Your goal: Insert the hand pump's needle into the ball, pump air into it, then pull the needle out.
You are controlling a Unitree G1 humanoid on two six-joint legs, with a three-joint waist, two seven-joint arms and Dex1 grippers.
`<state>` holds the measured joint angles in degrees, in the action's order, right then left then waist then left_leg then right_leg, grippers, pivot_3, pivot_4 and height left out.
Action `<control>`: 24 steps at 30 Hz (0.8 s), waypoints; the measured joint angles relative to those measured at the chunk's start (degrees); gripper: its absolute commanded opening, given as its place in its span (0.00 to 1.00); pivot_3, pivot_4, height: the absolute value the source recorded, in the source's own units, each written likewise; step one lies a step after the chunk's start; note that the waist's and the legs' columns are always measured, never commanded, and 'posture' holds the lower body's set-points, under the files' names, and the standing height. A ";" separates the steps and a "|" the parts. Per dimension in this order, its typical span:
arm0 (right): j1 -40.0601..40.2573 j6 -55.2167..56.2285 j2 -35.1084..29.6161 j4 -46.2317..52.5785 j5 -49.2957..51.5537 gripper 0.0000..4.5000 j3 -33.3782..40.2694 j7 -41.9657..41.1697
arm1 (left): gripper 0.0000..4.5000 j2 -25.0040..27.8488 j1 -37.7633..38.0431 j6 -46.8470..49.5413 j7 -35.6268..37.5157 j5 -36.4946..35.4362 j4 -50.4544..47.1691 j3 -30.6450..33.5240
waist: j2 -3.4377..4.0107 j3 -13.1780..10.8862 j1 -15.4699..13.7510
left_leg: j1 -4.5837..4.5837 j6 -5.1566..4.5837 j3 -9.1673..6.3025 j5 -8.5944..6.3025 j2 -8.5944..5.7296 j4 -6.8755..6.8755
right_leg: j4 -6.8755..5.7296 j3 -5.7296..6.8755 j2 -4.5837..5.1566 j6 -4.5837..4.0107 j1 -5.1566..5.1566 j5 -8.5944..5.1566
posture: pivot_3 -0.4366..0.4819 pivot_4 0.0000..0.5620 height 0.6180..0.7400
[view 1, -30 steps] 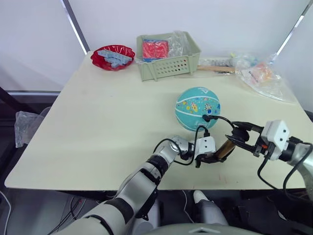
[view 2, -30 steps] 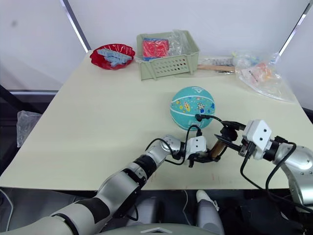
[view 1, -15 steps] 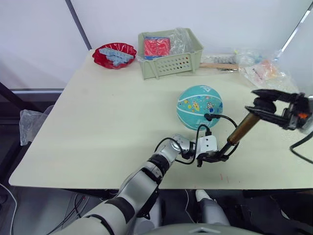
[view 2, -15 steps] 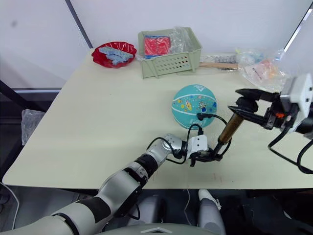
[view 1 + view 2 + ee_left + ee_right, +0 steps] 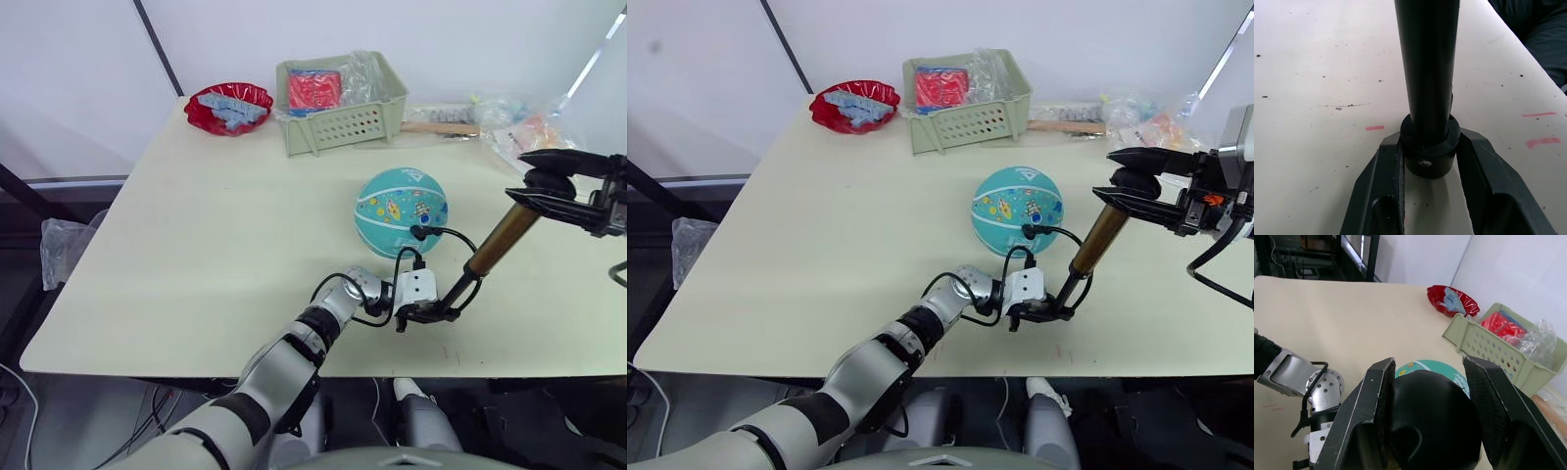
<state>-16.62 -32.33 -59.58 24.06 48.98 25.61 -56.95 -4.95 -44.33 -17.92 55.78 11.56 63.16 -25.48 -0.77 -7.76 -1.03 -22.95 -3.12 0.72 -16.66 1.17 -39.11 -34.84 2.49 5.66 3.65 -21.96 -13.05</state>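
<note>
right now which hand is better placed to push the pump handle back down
Right. The right hand already grips the hand pump's handle, drawn out high. The left hand is clamped on the pump's base end at the table, steadying it.

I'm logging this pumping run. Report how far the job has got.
Done: the needle end of the black hose sits at the ball, apparently inserted. In hand: the left gripper clamps the hand pump at its base on the table, while the right gripper holds the handle, drawn out from the barrel, so pumping is under way. Left: finishing the strokes and pulling the needle out.
</note>
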 measured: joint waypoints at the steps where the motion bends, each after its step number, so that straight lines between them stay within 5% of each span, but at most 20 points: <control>1: 0.15 0.01 0.07 0.55 -0.08 0.38 0.00 -0.03 | 0.23 0.00 0.01 0.00 0.00 0.00 0.00 0.00 | 0.00 0.00 0.00 | 0.00 0.00 0.01 0.00 0.00 0.00 | 0.00 0.00 -0.04 0.00 0.00 0.00 | 0.48 0.27 0.98; 13: 15.28 14.94 10.64 6.40 -11.16 0.38 -2.89 0.35 | 0.23 0.72 1.10 0.08 -1.17 0.63 0.42 -0.10 | -1.04 0.96 0.24 | 0.39 0.01 -0.15 0.00 0.14 -0.01 | -0.01 -0.02 -0.08 -0.02 0.25 -0.01 | 0.48 0.27 0.98; 24: 20.09 32.72 17.55 -4.20 -24.54 0.38 -14.66 -0.42 | 0.23 0.77 1.27 0.17 -1.63 1.27 0.53 -0.18 | -1.58 1.62 0.21 | 0.47 0.02 -0.29 -0.01 0.15 0.03 | -0.01 0.00 -0.16 -0.07 0.30 -0.03 | 0.48 0.27 0.98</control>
<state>3.47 0.39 -42.02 19.86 24.44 10.94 -57.37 -4.18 -43.05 -17.75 54.15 12.83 63.69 -25.66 -2.35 -6.14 -0.82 -22.47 -3.10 0.43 -16.67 1.32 -39.08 -34.85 2.49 5.51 3.58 -21.66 -13.08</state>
